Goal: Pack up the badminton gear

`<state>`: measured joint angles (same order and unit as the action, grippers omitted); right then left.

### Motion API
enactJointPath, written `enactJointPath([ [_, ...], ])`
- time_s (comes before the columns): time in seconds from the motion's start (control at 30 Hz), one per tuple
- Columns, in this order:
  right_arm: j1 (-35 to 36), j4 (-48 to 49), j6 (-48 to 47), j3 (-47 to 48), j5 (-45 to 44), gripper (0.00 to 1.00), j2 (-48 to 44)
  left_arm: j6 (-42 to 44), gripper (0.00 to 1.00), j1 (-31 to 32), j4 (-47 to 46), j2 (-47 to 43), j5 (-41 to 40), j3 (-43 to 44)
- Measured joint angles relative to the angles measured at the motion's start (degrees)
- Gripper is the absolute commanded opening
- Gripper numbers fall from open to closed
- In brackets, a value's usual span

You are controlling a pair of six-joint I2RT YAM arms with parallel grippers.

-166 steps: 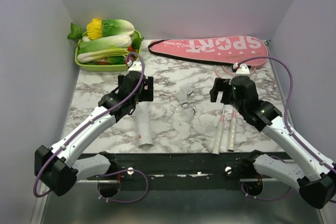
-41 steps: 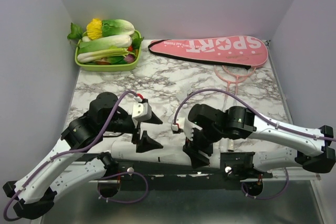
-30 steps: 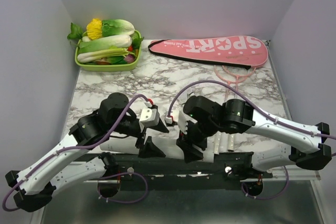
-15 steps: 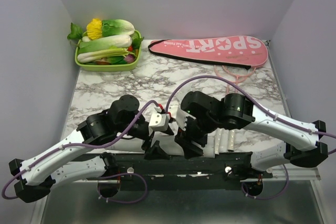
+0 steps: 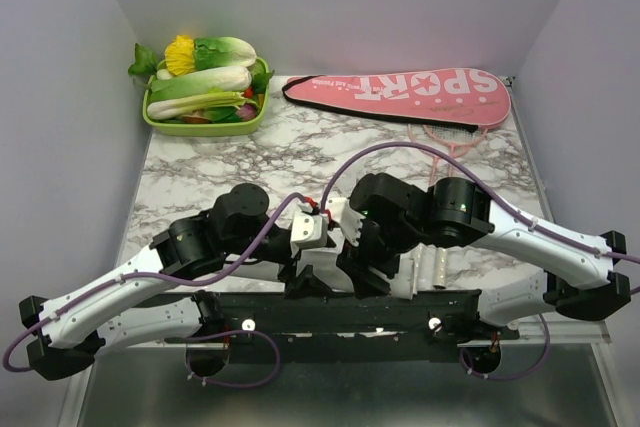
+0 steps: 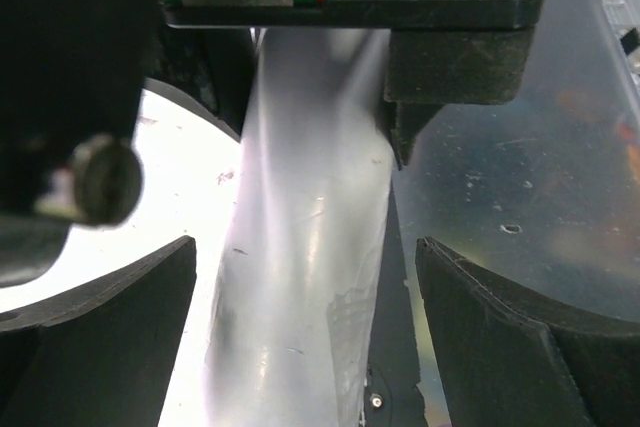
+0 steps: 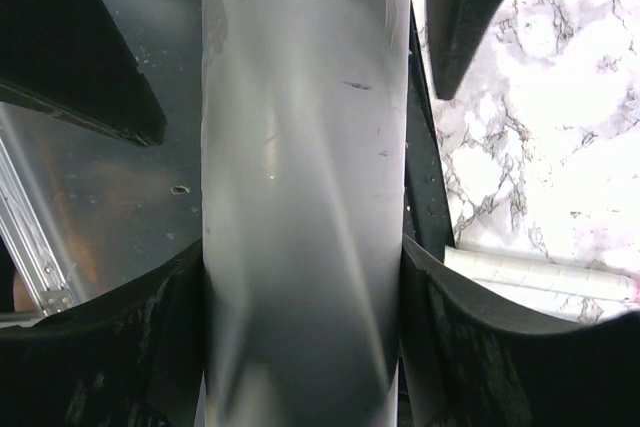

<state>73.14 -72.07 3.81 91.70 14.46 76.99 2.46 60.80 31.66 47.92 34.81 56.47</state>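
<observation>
Right wrist view: the right gripper (image 7: 303,247) squeezes the white tube (image 7: 300,97); the left gripper (image 6: 305,247) is spread wide around it, not touching.

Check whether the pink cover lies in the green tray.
No, the pink cover lies on the table, right of the green tray.

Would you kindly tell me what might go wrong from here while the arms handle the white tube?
1. Only the right gripper clamps the white tube; the left gripper straddles it with open fingers, so the smooth tube may tilt or slip.
2. The tube is held up over the near edge of the table; if released, it could drop off.
3. The racket handles lie on the table well below the right gripper and could get knocked.
</observation>
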Motion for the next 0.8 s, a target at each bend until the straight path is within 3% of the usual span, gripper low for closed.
enactJointPath([
  [0.47,-1.0,9.2,3.5,-11.3,-4.4,0.39,-5.3,1.4,0.99,1.3,1.1,0.3,-15.5,-1.2],
  [0.63,-1.2,15.3,4.3,-18.8,-10.3,0.39,-6.4,0.6,0.99,1.0,3.0,-0.3,-25.9,-2.9],
  [0.8,-0.7,20.4,3.0,-22.7,-15.0,0.4,0.1,-2.7,0.99,-0.4,4.7,-0.8,-38.6,-2.9],
])
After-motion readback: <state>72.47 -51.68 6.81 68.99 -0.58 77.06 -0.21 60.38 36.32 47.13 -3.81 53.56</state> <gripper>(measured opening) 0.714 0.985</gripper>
